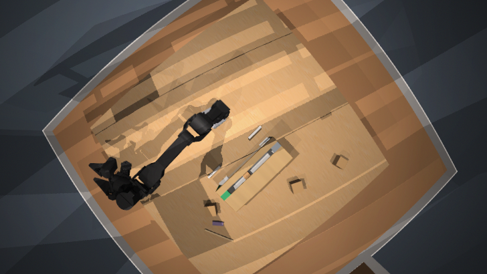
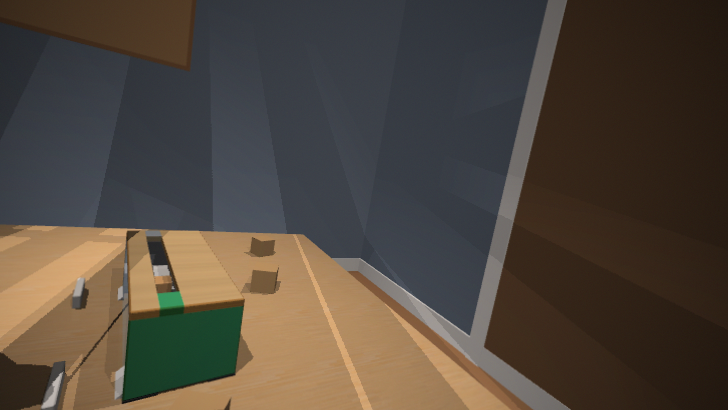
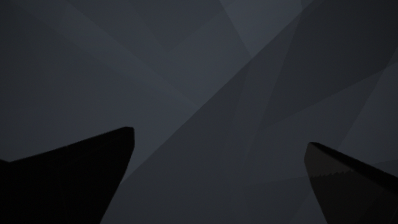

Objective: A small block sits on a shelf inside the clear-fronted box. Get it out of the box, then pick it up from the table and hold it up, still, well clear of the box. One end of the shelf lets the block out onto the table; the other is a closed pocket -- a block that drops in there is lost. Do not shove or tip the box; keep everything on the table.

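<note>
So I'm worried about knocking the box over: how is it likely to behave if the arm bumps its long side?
The box looks wider across the green end than it is tall, so a bump is unlikely to tip it. It rests on smooth wood, so a low push would probably slide it. Its straight edges suggest it is stiff. The open gripper is well away.
</note>
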`<state>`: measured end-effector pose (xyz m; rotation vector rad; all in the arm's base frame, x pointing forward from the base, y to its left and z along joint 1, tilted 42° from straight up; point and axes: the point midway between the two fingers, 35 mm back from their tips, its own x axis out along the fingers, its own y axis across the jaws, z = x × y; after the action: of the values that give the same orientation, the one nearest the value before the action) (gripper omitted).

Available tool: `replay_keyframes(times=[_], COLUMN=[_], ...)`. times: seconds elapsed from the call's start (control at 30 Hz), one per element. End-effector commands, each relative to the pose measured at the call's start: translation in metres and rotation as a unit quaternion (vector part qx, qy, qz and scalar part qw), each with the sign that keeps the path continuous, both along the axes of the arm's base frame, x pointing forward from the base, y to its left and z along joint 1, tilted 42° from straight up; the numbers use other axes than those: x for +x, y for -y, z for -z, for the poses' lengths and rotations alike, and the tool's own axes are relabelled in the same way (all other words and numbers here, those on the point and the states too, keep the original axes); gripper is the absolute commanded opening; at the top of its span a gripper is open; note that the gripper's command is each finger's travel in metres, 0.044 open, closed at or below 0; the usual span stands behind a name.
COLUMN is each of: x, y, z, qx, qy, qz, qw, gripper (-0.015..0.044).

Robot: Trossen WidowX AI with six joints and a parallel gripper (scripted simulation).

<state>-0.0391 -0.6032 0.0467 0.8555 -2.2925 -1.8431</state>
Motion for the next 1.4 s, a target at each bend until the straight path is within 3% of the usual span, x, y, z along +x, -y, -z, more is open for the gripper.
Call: replay_keyframes(times=[0.0, 0.1, 0.2, 0.33, 0.57, 0.97, 1.37], x=[0.002, 0.032, 0.072, 0.123, 0.179, 0.25, 0.302], y=[0.0, -0.002, -0.009, -0.027, -0.06, -0.131, -0.223], z=[0.0, -0.001, -0.001, -0.001, -0.001, -0.003, -0.009], qx=[0.009, 0.129, 0.271, 0.428, 0.55, 0.587, 0.447], qy=[-0.002, -0.04, -0.099, -0.188, -0.302, -0.462, -0.577], qz=[-0.006, -0.089, -0.199, -0.344, -0.491, -0.633, -0.651], qw=[1.0, 0.987, 0.936, 0.814, 0.605, 0.206, -0.209], gripper=[0.04, 0.04, 0.04, 0.04, 0.04, 0.04, 0.04])
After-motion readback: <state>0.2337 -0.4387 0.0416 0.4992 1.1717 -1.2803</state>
